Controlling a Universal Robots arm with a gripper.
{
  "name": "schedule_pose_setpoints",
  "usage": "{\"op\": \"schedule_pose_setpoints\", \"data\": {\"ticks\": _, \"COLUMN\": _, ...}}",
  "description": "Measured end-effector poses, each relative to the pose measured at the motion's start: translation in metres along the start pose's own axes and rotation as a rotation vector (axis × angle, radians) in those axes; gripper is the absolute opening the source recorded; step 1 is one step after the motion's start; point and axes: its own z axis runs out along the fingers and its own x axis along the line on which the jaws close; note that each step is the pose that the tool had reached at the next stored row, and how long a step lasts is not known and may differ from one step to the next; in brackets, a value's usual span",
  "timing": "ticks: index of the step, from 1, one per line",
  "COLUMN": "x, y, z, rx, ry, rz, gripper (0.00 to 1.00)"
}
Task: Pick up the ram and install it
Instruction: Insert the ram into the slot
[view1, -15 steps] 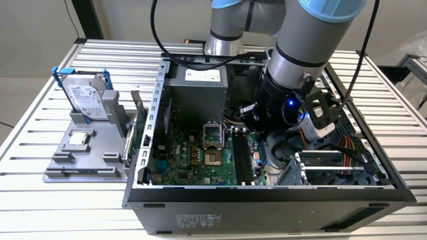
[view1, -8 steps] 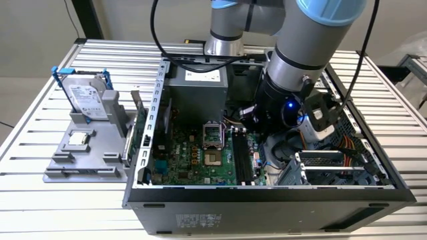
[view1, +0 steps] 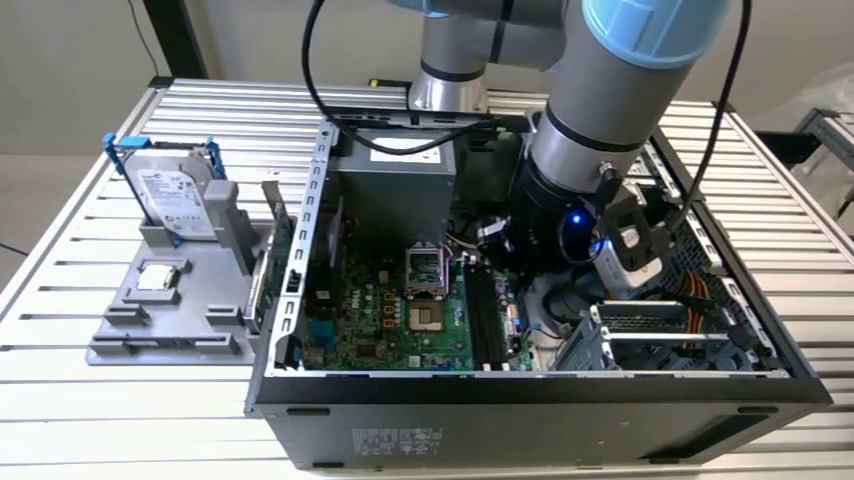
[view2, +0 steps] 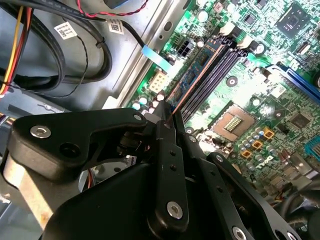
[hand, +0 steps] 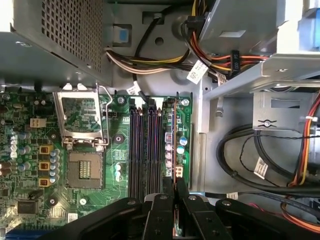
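The ram (hand: 174, 135) shows edge-on as a thin green stick in both wrist views, its board face with dark chips (view2: 199, 67) running along the black memory slots (hand: 145, 150). It stands over the slot nearest the case's metal wall; I cannot tell whether it is seated. My gripper (hand: 175, 189) is shut on the stick's near end, black fingers (view2: 165, 150) pressed on both faces. In the exterior view the gripper (view1: 554, 300) is down inside the open computer case, beside the slots (view1: 482, 318).
The open processor socket (hand: 85, 170) lies beside the slots. Cable bundles (hand: 260, 150) and a drive cage (view1: 661, 335) crowd the other side. The power supply (view1: 394, 190) is behind. A hard drive in a blue frame (view1: 178, 200) and a square chip (view1: 160, 277) sit on a grey fixture.
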Motion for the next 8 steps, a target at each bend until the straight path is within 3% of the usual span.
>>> {"op": "schedule_pose_setpoints", "data": {"ticks": 8, "x": 0.0009, "y": -0.0003, "z": 0.0063, "rx": 0.0035, "ry": 0.0, "rz": 0.0, "gripper": 0.0}}
